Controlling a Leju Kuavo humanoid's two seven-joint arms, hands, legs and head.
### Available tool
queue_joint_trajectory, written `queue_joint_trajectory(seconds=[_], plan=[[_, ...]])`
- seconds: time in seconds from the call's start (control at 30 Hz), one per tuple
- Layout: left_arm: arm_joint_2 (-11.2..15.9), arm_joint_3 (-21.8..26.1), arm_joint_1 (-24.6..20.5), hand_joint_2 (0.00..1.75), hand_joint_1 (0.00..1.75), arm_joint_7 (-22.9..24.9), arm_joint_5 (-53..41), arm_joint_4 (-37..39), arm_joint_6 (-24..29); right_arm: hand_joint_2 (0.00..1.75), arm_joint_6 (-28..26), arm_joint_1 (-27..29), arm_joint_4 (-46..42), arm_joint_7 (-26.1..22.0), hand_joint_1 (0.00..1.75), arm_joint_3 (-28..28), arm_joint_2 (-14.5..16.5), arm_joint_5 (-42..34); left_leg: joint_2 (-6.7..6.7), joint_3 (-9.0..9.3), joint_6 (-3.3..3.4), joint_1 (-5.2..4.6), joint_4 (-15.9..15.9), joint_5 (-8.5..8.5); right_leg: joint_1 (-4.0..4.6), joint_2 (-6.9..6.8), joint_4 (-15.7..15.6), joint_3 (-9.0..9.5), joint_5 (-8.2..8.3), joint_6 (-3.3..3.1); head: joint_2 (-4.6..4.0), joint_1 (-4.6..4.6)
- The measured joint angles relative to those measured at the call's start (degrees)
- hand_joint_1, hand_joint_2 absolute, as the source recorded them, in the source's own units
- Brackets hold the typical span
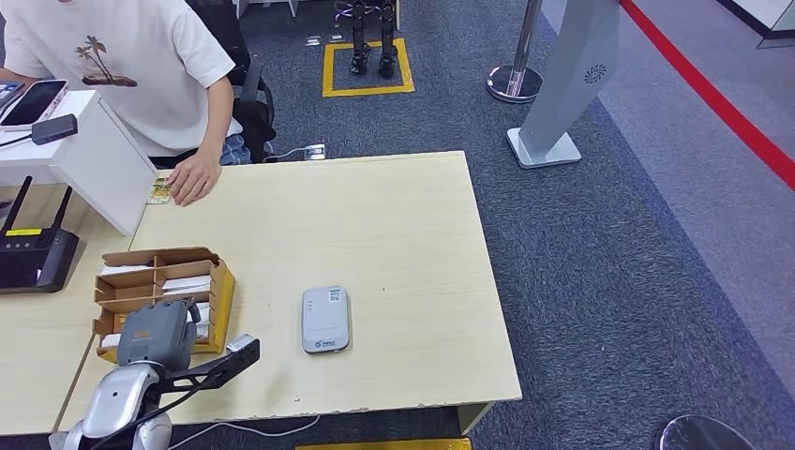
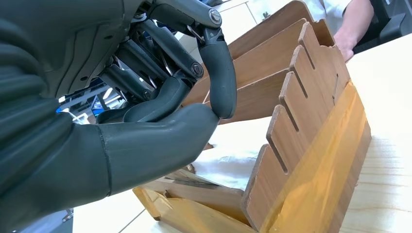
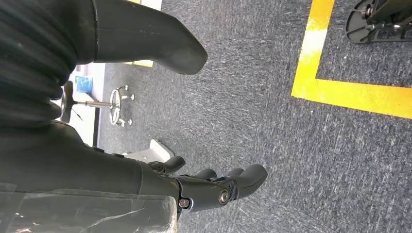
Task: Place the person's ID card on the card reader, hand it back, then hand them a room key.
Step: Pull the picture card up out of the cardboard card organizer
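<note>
Left robot hand (image 2: 160, 111) curled shut on nothing, above wooden card box (image 1: 164, 295), lower left. Right robot hand (image 3: 214, 187) hanging open. Might bump box, missing key cards (image 2: 228, 162).

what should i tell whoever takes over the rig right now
Left hand: at the wooden card rack on the table's near left side, thumb and a finger closed together. No card is between them.
Right hand: hangs over the carpet, holding nothing, fingers apart.
Card reader: mid-table, nothing on it.
The person's hand rests on a card at the far left edge of the table.
Done: cannot tell whether the ID step has already happened.
Left: draw a room key from the rack and hand it to the person.
</note>
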Motion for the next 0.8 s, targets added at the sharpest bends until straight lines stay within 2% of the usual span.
queue_joint_trajectory(seconds=[0.2,0.3,0.33,0.4,0.43,0.53,0.8], plan=[[0.0,0.0,-0.4,1.75,1.75,0.0,0.0,0.0,-0.08,1.75,0.0,0.0,0.04,0.02,0.0,0.06,0.0,-0.02,0.0,0.0,0.0,0.0,0.0,0.0,0.0,0.0,0.0,0.0,0.0,0.0,0.0,0.0],[-0.01,0.0,-0.62,1.75,0.44,0.0,0.0,0.0,0.02,1.75,0.0,0.0,0.04,0.01,0.0,0.08,0.0,-0.02,0.0,0.0,0.0,0.0,0.0,0.0,0.0,0.0,0.0,0.0,0.0,0.0,0.0,0.0],[-0.01,0.0,-0.69,1.31,0.0,0.0,0.0,0.0,0.19,1.75,0.0,0.0,0.04,0.01,0.0,0.08,0.0,-0.02,0.0,0.0,0.0,0.0,0.0,0.0,0.0,0.0,0.0,0.0,0.0,0.0,0.0,0.0],[-0.05,0.0,-0.93,0.44,0.0,0.22,0.0,0.0,0.78,1.75,0.0,0.0,0.04,0.01,0.0,0.09,0.0,-0.02,0.0,0.0,0.0,0.0,0.0,0.0,0.0,0.0,0.0,0.0,0.0,0.0,0.0,0.0],[-0.11,0.0,-1.12,0.44,0.0,0.45,0.0,0.0,1.02,1.75,0.0,0.0,0.04,0.02,0.0,0.1,0.0,-0.02,0.0,0.0,0.0,0.0,0.0,0.0,0.0,0.0,0.0,0.0,0.0,0.0,0.0,0.0],[-0.43,0.0,-1.63,1.75,0.0,1.02,0.0,0.0,1.22,1.75,0.04,0.0,0.04,0.04,0.0,0.15,0.0,-0.01,0.0,0.0,0.0,0.0,0.0,0.0,0.0,0.0,0.0,0.0,0.0,0.0,0.0,0.0],[-1.74,0.0,-1.82,1.75,0.0,0.68,0.0,-0.41,2.81,1.75,0.19,0.01,0.22,0.09,0.0,0.35,0.0,0.0,-0.01,0.0,0.0,0.0,0.0,0.0,0.0,0.0,0.0,0.0,0.0,0.0,0.0,0.01]])
